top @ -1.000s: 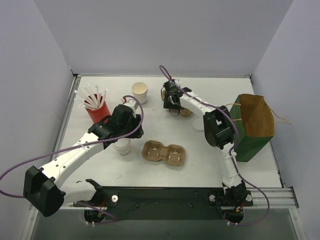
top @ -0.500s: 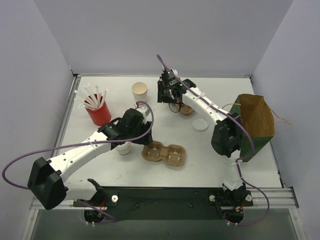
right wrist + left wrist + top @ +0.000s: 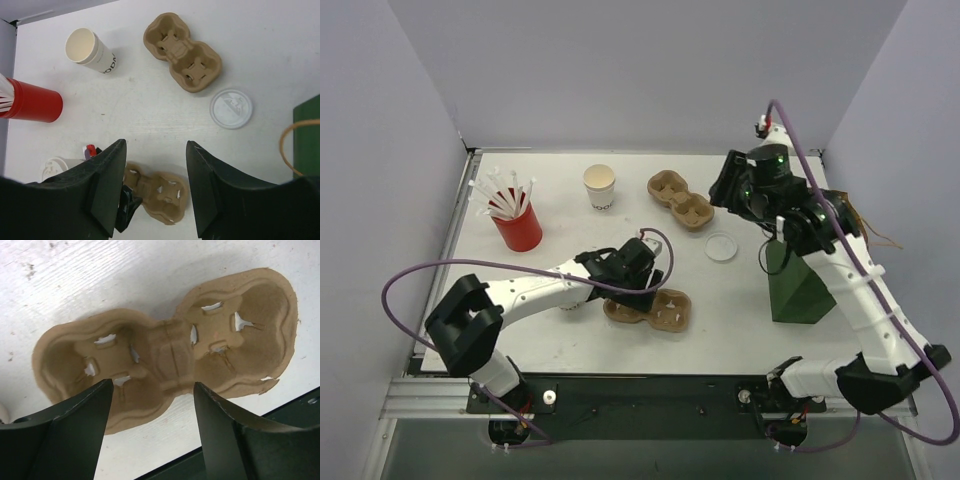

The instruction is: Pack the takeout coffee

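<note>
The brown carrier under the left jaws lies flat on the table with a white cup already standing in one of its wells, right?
Not quite. The brown carrier under the left jaws does lie flat on the table, but no cup stands in it: both wells are empty, as the left wrist view shows.

I am looking down on a white desk (image 3: 550, 175) that is sitting boxed in by a pale grey-lavender back wall (image 3: 640, 70), left wall (image 3: 380, 150) and right wall (image 3: 910, 100). Soft, even light is falling across it. A dark rail (image 3: 650, 393), possibly metal, is running along its near edge.
</note>
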